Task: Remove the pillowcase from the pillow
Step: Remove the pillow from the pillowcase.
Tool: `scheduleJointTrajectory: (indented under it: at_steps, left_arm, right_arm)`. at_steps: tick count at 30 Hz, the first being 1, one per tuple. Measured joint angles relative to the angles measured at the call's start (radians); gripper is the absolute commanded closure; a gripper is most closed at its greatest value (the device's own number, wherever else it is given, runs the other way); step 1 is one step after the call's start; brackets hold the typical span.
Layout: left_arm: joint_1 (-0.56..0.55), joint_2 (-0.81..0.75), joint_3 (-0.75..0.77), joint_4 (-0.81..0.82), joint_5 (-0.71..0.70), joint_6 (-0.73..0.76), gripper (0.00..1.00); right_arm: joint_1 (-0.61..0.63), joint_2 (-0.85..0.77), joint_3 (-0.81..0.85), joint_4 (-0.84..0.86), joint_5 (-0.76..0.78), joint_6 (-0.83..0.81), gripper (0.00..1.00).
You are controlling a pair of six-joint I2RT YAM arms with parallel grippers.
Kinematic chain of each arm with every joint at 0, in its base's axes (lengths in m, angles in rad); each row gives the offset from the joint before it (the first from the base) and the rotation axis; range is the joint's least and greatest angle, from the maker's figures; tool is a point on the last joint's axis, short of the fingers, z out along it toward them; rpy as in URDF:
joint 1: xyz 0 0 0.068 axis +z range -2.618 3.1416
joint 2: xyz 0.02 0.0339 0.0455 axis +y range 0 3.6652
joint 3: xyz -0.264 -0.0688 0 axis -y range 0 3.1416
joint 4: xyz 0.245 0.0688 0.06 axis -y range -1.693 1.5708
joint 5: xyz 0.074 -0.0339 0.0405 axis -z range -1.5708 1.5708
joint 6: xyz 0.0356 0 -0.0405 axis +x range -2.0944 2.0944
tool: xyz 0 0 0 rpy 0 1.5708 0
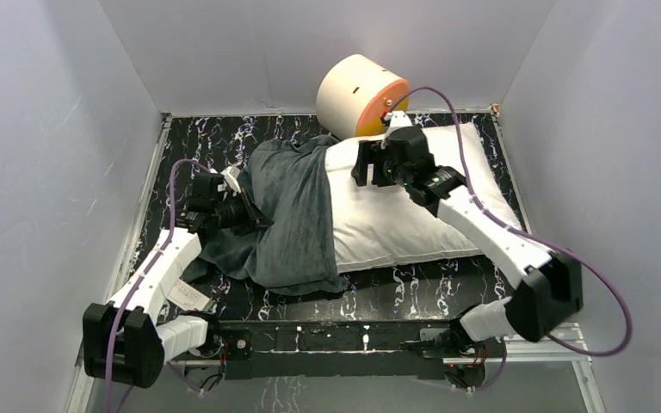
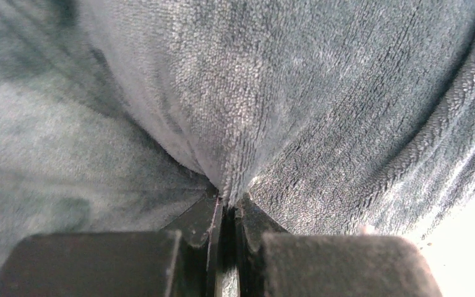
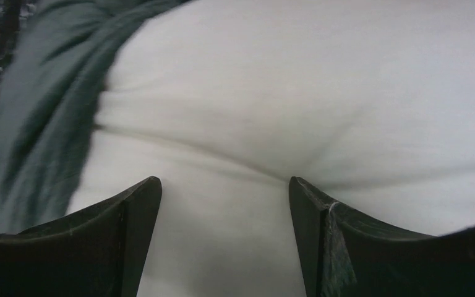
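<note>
One white pillow lies across the middle of the dark, white-veined tabletop, its right part bare and its left end under one bunched grey pillowcase that spills off toward the tabletop's left side. Just behind the pillow's far edge lies one cream cylinder with an orange end, close against the back wall; pale walls close in the left and right sides as well. Two arms reach in from the near edge, each trailing one purple cable, two in all. The right arm lies over the bare pillow, and the right hand hangs above the pillow's far part near the edge of the pillowcase, its fingers spread with nothing between them. The left hand is buried in the grey folds, its fingers pressed together and pinching a ridge of pillowcase plush. A small white card lies beside the left arm at the near left.
</note>
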Motion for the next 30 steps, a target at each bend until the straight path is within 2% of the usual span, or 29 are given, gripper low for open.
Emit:
scheduleJointTrajectory:
  at_steps: [5, 10, 13, 14, 16, 17, 18, 22, 25, 30]
  left_arm:
    - [-0.015, -0.090, 0.013, -0.092, -0.169, -0.009, 1.00]
    - [-0.019, -0.128, 0.136, -0.276, -0.446, -0.032, 1.00]
    - [-0.021, -0.120, 0.196, -0.340, -0.517, -0.033, 1.00]
    - [-0.022, -0.115, 0.205, -0.348, -0.518, -0.026, 0.94]
    - [-0.022, -0.100, 0.209, -0.343, -0.490, 0.001, 0.77]
    - [-0.021, -0.087, 0.209, -0.335, -0.459, 0.018, 0.64]
    - [-0.018, -0.073, 0.209, -0.322, -0.429, 0.032, 0.43]
    - [-0.010, 0.040, 0.257, -0.266, -0.298, 0.084, 0.12]
    - [-0.008, 0.150, 0.373, -0.245, -0.267, 0.117, 0.02]
    - [-0.001, 0.342, 0.650, -0.204, -0.255, 0.166, 0.02]
  right_arm:
    - [-0.011, 0.129, -0.033, -0.017, 0.185, 0.061, 0.36]
    - [-0.104, 0.023, -0.256, 0.157, 0.129, 0.171, 0.39]
    - [-0.127, -0.042, -0.352, 0.237, 0.089, 0.204, 0.40]
    - [-0.130, -0.058, -0.374, 0.259, 0.075, 0.207, 0.40]
    - [-0.139, -0.082, -0.404, 0.290, 0.044, 0.204, 0.40]
    - [-0.142, -0.086, -0.408, 0.295, 0.035, 0.202, 0.40]
    - [-0.146, -0.091, -0.412, 0.298, 0.024, 0.195, 0.40]
    - [-0.156, -0.117, -0.418, 0.292, -0.019, 0.143, 0.40]
    - [-0.159, -0.139, -0.419, 0.274, -0.058, 0.099, 0.39]
    - [-0.166, -0.167, -0.432, 0.267, -0.109, 0.066, 0.37]
